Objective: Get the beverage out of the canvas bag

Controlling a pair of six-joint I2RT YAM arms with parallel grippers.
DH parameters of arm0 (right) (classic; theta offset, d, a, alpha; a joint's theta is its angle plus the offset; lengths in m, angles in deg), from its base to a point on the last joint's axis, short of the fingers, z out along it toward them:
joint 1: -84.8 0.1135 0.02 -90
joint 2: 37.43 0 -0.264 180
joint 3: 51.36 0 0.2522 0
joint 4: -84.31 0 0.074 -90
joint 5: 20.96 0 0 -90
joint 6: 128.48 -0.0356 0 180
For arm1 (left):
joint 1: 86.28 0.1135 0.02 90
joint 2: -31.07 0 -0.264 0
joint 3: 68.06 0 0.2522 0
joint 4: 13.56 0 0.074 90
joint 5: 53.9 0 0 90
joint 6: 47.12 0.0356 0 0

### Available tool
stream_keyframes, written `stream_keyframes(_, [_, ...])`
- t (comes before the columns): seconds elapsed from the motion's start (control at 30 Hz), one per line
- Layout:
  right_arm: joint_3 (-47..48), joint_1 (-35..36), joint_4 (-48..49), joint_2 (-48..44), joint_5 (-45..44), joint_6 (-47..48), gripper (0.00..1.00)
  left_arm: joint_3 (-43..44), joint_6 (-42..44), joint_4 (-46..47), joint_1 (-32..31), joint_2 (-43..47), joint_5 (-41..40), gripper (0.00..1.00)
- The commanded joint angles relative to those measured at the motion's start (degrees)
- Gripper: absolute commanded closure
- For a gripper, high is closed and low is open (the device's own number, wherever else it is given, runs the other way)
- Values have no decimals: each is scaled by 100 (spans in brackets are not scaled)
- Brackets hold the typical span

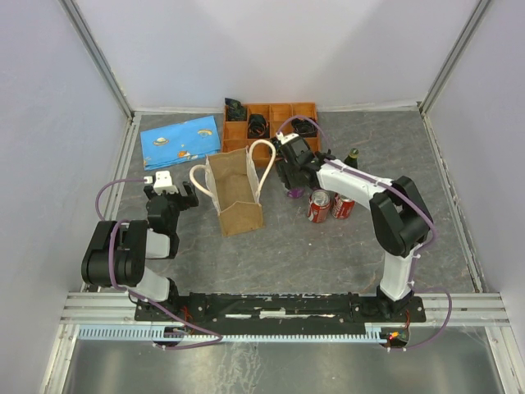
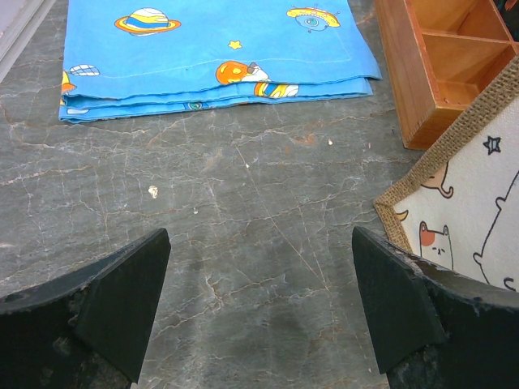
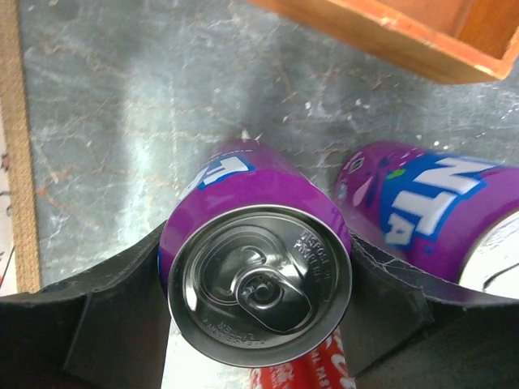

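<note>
Both pads of the right claw (image 3: 258,263) pinch the purple can (image 3: 259,284) by its sides, outside the bag (image 1: 234,197) on the claw's left. Likely full, stiff, slick: keep hold squarely mid-body. Left claw (image 2: 259,243) gapes empty.

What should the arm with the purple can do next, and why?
Probably lower it onto the table and let go: the right claw is shut on the purple can, already outside the canvas bag, with a second purple can beside it.
</note>
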Motion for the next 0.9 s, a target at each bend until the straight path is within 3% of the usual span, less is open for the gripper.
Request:
stream_keyframes(0.0, [-8,318,-232,-372,-209,-9,65,122,274,190,-16,-32,80,1])
stream_keyframes(0.1, [5,471,-321,-353,-344,16,48,122,280,191,-21,-31,80,1])
stream_keyframes(0.17, [12,511,-341,-339,-390,10,30,122,274,188,-24,-31,76,1])
stream_keyframes(0.4, [136,545,-410,-364,-552,14,2,122,274,188,-23,-27,80,1])
stream_keyframes(0.6, [174,609,-473,-602,-629,58,1,122,278,187,-16,-31,79,1])
stream_keyframes(0.87, [139,747,-449,-1568,-928,91,1,121,278,189,-18,-25,76,1])
